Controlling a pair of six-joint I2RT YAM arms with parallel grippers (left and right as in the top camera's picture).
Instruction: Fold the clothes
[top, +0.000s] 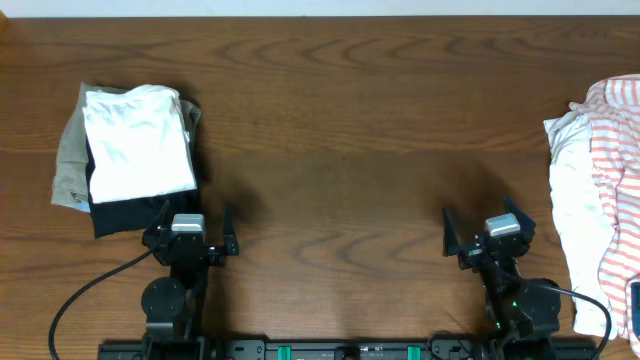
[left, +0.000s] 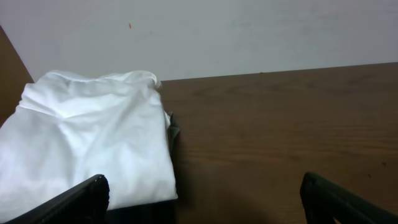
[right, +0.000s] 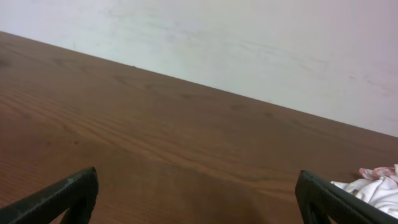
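Observation:
A folded plain white shirt lies on top of a stack at the table's left, over a dark garment and a tan one. It fills the left of the left wrist view. A loose pile with a white orange-striped garment lies at the right edge; a bit shows in the right wrist view. My left gripper is open and empty, just in front of the stack. My right gripper is open and empty, left of the pile.
The brown wooden table runs between stack and pile. A pale wall stands behind the far edge. Both arm bases and cables sit at the near edge.

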